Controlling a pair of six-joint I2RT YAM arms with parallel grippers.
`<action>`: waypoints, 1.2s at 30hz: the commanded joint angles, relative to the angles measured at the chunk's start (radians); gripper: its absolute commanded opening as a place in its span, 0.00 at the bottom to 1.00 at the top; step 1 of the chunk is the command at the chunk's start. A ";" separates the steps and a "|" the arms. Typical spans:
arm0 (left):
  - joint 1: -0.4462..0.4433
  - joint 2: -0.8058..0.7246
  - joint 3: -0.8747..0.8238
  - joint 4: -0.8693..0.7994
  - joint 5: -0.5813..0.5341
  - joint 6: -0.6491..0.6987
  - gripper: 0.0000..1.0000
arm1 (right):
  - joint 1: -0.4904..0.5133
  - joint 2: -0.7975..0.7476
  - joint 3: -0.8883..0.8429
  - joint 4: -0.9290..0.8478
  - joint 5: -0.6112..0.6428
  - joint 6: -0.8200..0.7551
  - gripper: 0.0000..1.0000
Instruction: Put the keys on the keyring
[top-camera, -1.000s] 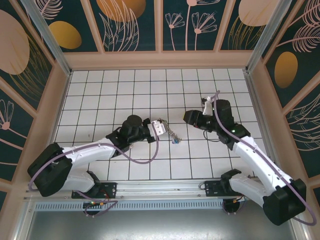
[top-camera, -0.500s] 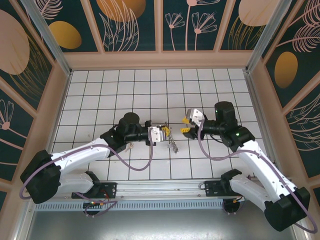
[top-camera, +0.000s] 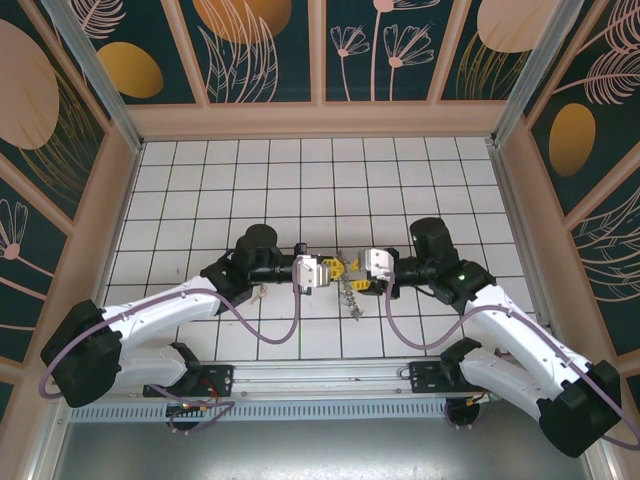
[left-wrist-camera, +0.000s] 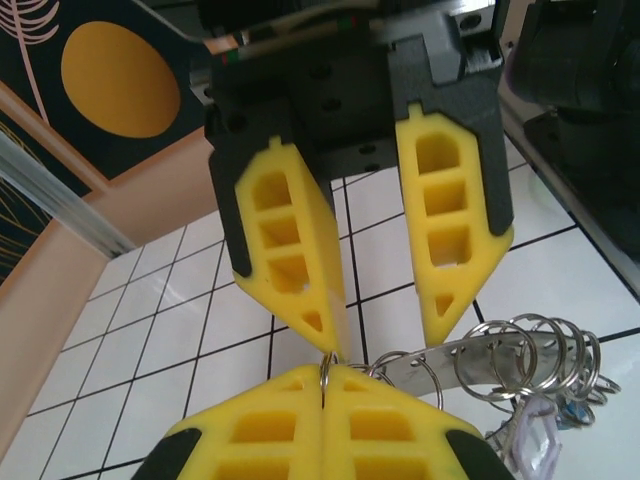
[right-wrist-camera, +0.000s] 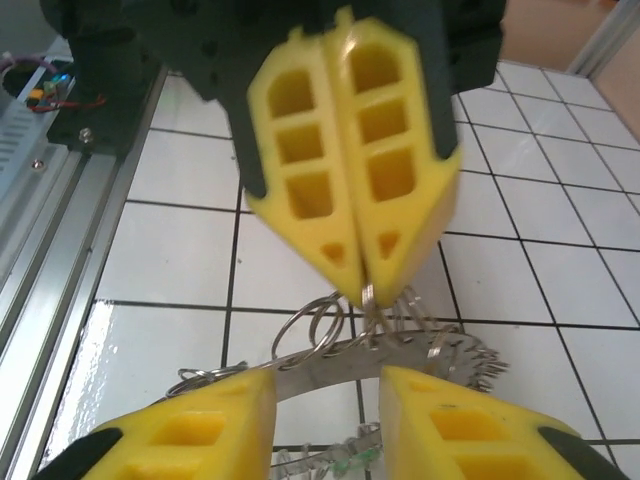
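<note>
CHANGE: right tool (top-camera: 358, 268) has swung in from the right and now meets left tool (top-camera: 325, 270) | GRIP: left tool clenched on a small loop of the keyring (left-wrist-camera: 500, 350) over the counter (top-camera: 200, 180), centre-near; right tool closing, astride it | UNCLEAR: dangling keys (top-camera: 350, 298) blurred, heads indistinct

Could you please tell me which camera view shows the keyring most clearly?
The left wrist view: the keyring is sharp, its loops distinct. The right wrist view shows it blurrier; the top view, as a tiny tangle.
</note>
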 joint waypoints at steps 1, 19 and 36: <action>0.003 0.010 0.026 0.090 0.062 -0.022 0.00 | 0.007 -0.001 -0.021 0.085 0.005 -0.017 0.28; 0.003 0.101 0.068 0.053 0.121 0.015 0.00 | 0.022 0.015 -0.035 0.118 0.016 -0.023 0.18; 0.007 0.128 0.099 0.037 0.066 -0.042 0.08 | -0.003 0.040 -0.074 0.173 0.061 -0.073 0.00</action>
